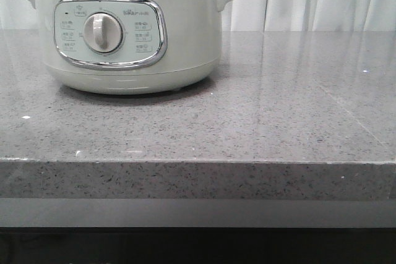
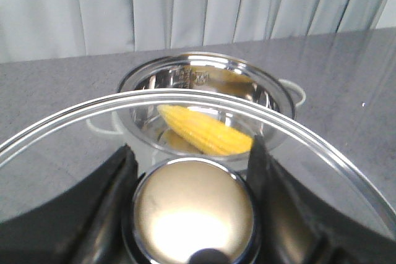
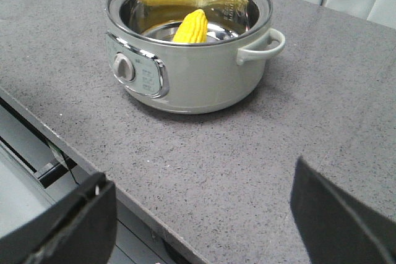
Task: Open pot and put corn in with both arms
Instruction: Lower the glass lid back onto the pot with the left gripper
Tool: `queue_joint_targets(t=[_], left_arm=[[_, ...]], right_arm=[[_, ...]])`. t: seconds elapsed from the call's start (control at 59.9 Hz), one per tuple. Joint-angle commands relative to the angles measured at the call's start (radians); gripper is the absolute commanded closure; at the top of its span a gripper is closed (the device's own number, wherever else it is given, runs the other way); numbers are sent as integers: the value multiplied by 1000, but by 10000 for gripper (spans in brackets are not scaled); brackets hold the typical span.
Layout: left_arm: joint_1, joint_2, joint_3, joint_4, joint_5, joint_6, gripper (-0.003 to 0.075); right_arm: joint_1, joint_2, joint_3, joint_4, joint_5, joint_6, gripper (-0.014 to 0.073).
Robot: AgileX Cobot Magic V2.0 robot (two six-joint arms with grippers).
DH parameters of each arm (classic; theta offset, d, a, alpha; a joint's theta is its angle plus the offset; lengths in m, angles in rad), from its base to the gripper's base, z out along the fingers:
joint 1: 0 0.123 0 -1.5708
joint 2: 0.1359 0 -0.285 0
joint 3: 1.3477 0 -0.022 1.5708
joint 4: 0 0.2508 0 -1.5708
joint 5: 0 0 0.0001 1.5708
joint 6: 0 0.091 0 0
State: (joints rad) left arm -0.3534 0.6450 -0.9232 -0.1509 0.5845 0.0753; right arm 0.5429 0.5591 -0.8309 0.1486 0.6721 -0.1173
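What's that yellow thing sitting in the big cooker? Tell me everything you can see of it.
It is the corn, one bright yellow cob with neat rows of kernels and a tapered tip. It lies inside the pot, leaning at a slant against the shiny steel inner wall, which mirrors it as a yellow reflection. Nothing grips it: the right gripper is open and well away, and the left gripper holds the glass lid by its knob above the pot.
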Motion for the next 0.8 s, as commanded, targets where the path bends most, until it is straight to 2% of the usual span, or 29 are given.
queue_joint_targets(t=[0.0,0.184,0.251,0.267,0.785], left_arm=[[2,37,-38,-56,-234,-9,479],[2,163,-88,-58,-303,-9,479],[2,224,-135,-58,-301,-9,479],[2,244,-144,-58,-301,-9,479],[-11,704,-512,-62,-300,-7,479]], right_arm=[[-4,1,-24,-4,-69,-8,-1],[-4,1,-24,-4,-69,-8,-1],[-4,1,-24,-4,-69,-8,-1],[-4,1,-24,-4,-68,-8,50],[-4,1,-24,-4,-68,-8,50]])
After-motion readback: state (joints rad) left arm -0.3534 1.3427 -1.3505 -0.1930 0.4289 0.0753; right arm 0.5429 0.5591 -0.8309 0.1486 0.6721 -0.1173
